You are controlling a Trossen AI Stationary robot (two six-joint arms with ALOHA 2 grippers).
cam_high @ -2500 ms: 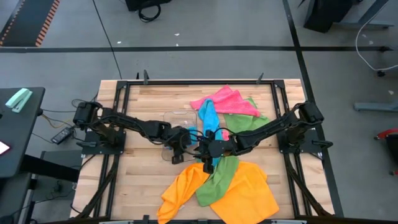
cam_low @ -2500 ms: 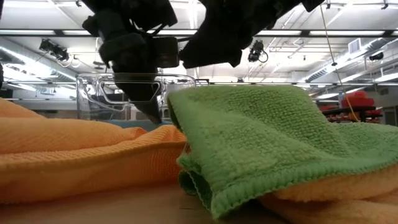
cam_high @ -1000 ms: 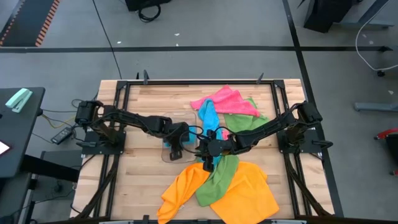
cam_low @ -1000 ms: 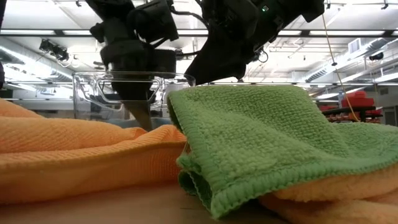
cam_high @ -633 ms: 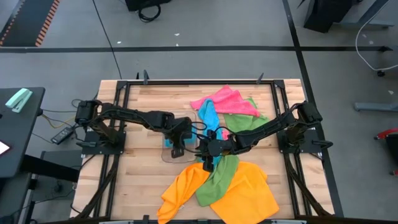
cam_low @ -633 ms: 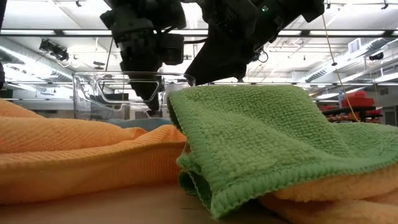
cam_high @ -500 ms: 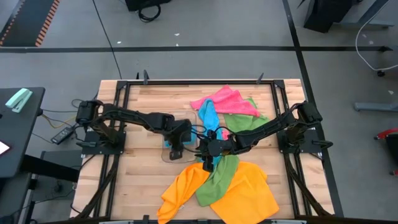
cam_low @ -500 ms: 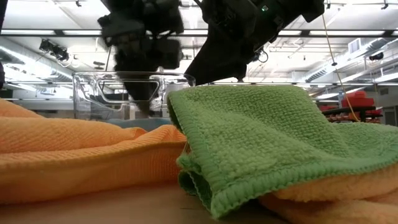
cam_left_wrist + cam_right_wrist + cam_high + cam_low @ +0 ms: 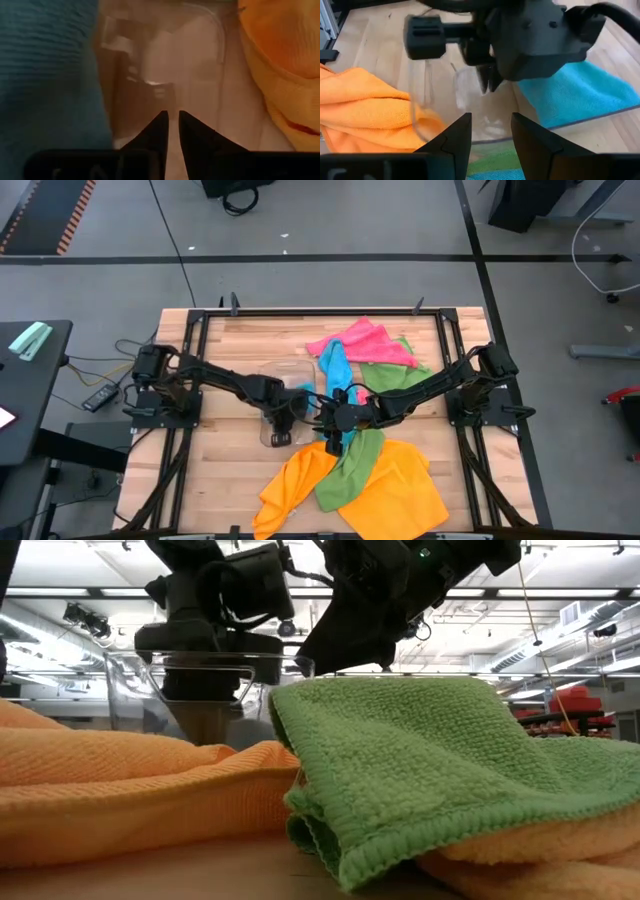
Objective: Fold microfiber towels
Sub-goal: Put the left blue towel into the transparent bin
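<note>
A clear plastic tray point(image 9: 270, 385) stands mid-table. My left gripper point(image 9: 283, 434) reaches down into it, fingers almost together point(image 9: 173, 114). A sky blue towel point(image 9: 335, 370) lies beside the tray and runs toward the near edge, under my right gripper point(image 9: 332, 438). That gripper hovers open point(image 9: 490, 120) over a green towel point(image 9: 350, 465), which is draped on a spread orange towel point(image 9: 395, 490). A pink towel point(image 9: 360, 340) and a second green one point(image 9: 395, 372) lie bunched at the far side. My left gripper comes steeply from above, and its shut fingertips point(image 9: 162, 120) stand at the tray's floor point(image 9: 190, 65), close to their own dark reflection. The tray rests flat on the table. The frames do not settle whether the tips press on the floor or stop just short of it.
In the low view the green towel point(image 9: 420, 760) and the orange towel point(image 9: 120, 780) fill the foreground. The black frame rails point(image 9: 190, 330) border the table. Bare wood shows at the far left point(image 9: 240, 340) and near left point(image 9: 220, 480).
My left gripper has gone toward the table's near edge and down into the tray. In the low view the tray's rim now reaches farther left and sits slanted.
</note>
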